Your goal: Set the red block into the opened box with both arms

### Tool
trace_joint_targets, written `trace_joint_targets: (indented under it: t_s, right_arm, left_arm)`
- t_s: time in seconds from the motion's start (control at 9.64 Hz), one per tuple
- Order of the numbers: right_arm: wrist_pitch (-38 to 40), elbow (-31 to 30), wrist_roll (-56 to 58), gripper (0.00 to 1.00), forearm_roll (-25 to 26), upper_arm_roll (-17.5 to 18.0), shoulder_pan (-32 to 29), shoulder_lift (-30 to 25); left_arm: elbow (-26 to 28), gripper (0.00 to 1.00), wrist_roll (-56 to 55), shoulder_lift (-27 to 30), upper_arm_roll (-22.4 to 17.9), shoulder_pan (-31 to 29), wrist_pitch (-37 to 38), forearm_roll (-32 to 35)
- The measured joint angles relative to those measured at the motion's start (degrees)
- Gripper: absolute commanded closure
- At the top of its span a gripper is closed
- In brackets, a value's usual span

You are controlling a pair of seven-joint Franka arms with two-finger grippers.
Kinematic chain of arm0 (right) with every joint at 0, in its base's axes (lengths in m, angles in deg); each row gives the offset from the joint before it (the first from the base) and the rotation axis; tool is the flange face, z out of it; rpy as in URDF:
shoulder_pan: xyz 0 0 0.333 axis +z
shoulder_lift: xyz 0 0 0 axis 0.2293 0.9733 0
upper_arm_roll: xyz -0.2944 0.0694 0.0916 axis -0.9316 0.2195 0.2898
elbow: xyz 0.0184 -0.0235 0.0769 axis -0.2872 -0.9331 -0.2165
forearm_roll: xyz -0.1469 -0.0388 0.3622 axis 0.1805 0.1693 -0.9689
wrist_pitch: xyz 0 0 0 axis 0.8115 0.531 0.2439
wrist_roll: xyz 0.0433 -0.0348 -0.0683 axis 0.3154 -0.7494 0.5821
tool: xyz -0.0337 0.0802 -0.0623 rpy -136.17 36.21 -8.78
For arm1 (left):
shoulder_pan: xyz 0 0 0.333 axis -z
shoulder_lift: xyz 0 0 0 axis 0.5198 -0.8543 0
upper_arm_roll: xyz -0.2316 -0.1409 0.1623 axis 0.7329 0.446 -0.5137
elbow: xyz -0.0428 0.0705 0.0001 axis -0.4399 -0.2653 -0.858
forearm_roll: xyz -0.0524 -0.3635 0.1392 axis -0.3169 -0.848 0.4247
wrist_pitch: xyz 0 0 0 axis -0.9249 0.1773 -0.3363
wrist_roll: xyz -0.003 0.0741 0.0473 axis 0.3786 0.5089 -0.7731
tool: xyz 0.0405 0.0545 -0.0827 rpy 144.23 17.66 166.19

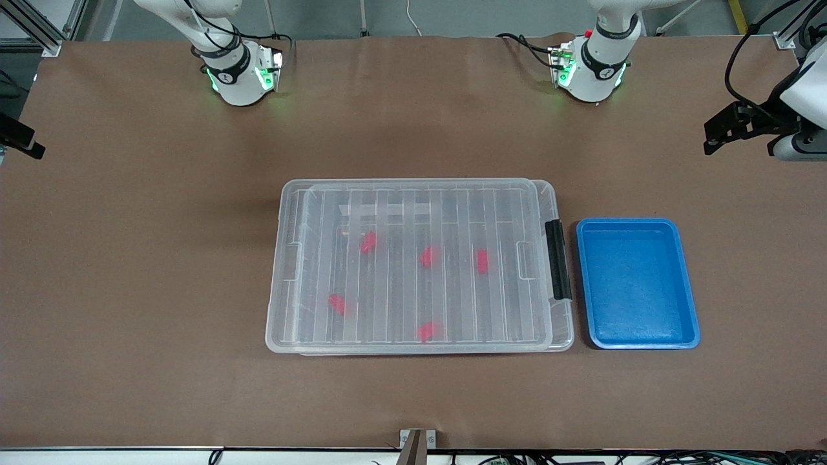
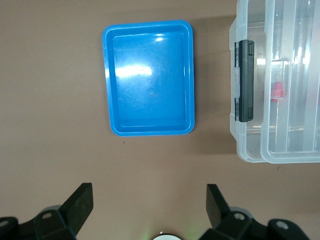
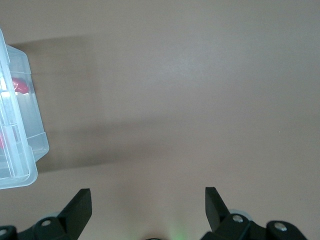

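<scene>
Five red blocks (image 1: 367, 243) lie inside the box (image 1: 413, 266), seen through its ribbed lid (image 1: 420, 213), which sits on top; none lies on the table. The black latch handle (image 1: 558, 268) is on the box's end toward the left arm, just beside the blue tray (image 1: 636, 283).

Step in hand, as I judge it: open the box. The pictures show it lidded (despite "opened" in the task). Best to release the latch first, then lift the lid level from both ends so it does not bind.

Left gripper (image 2: 150, 202): fingers apart, empty, high over bare table near the tray. Right gripper (image 3: 148, 202): fingers apart, empty, over bare table off the box's other end. Neither touches the box.
</scene>
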Motion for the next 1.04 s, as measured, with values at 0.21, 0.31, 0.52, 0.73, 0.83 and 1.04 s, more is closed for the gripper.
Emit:
trace_joint_targets:
  t_s: [0.21, 0.31, 0.52, 0.73, 0.83, 1.04]
  right_arm:
    - [0.01, 0.00, 0.00, 0.00, 0.00, -0.65, 0.44, 0.00]
    - [0.01, 0.00, 0.00, 0.00, 0.00, -0.72, 0.46, 0.00]
    - [0.01, 0.00, 0.00, 0.00, 0.00, -0.75, 0.54, 0.00]
    - [0.00, 0.00, 0.01, 0.00, 0.00, -0.74, 1.01, 0.00]
    - [-0.02, 0.00, 0.01, 0.00, 0.00, -0.74, 1.23, 0.00]
    - [-0.05, 0.00, 0.01, 0.00, 0.00, -0.74, 1.32, 0.00]
  left_arm:
    - [-0.03, 0.00, 0.00, 0.00, 0.08, 0.00, 0.00, 0.00]
    - [-0.13, 0.00, 0.00, 0.00, 0.08, 0.00, 0.00, 0.00]
    - [-0.84, 0.00, 0.00, 0.04, 0.08, 0.00, -0.01, 0.00]
    - [-1.15, 0.00, 0.00, 0.04, 0.08, 0.02, -0.01, 0.00]
    - [-1.19, 0.00, 0.00, 0.00, 0.13, 0.13, -0.01, 0.00]
    - [-1.19, 0.00, 0.00, -0.31, 0.21, 0.24, -0.01, 0.00]
